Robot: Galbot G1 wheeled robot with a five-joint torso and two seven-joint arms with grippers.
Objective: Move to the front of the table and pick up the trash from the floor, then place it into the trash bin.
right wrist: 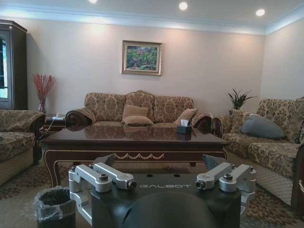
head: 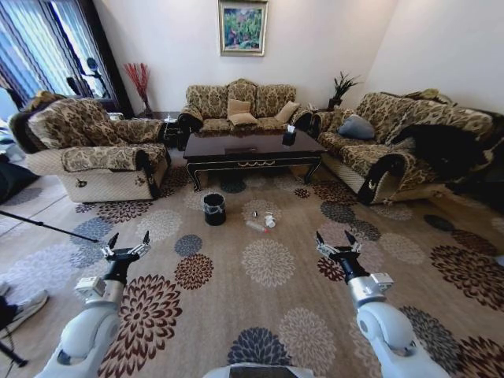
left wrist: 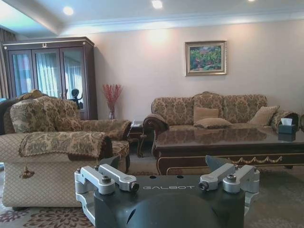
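Room: sitting room, we face three patterned sofas set round a low table.
Floor (head: 268,315): beige carpet with round flower medallions, under us and under all the furniture.
Table (head: 252,148): dark glossy wood with gold scrollwork, ahead of us between the sofas; a tissue box (head: 289,135) sits toward its right end.
Bin (head: 213,209): black, with a clear liner, standing on the carpet just in front of the table, left of its middle.
Trash (head: 262,222): a clear bottle (head: 256,226) lying flat, a white cup-like piece (head: 270,221) just beside it, a tiny silvery piece (head: 254,213) near both; all on the carpet to the right of the bin, apart from it, well ahead of our grippers.
Left gripper (head: 127,243): held high over the carpet at our left, fingers spread apart, holding nothing.
Right gripper (head: 338,241): held high over the carpet at our right, fingers likewise apart, holding nothing.
Wall: a framed painting (head: 242,27) hangs above the middle sofa.
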